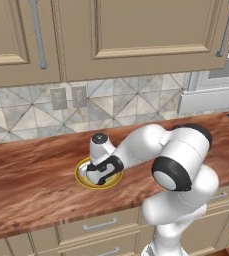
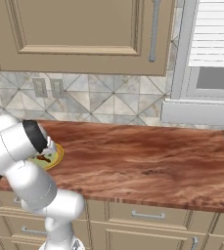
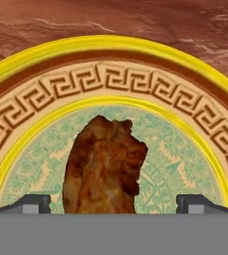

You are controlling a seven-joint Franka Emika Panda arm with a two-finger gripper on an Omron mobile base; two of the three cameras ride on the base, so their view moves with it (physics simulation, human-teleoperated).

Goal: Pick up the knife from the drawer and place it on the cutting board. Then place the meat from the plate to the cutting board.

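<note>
A: Meat (image 3: 104, 167) check: flat, ragged, dark reddish-brown lump, lying in the middle of the plate (image 3: 110, 50). Plate is yellow-rimmed with a brown key-pattern band and a pale green centre.

B: Fingers?

A: Spread as wide as they go, gripper (image 3: 113, 204) empty. One fingertip (image 3: 31, 203) sits left of the meat, the other right, nothing pinched. Meat's lower edge is cut off at the bottom of the hand view.

B: Base cameras?

A: Left one: hand (image 1: 101, 167) hangs right over the plate (image 1: 81, 176) and covers most of it, just a yellow rim arc showing. Right one: arm blocks the plate's (image 2: 56, 157) left part; a dark scrap of meat (image 2: 45, 157) shows on it.

B: Where's the plate?

A: On the wood-grain tabletop (image 1: 31, 180), about midway between the front edge and the back wall.
</note>
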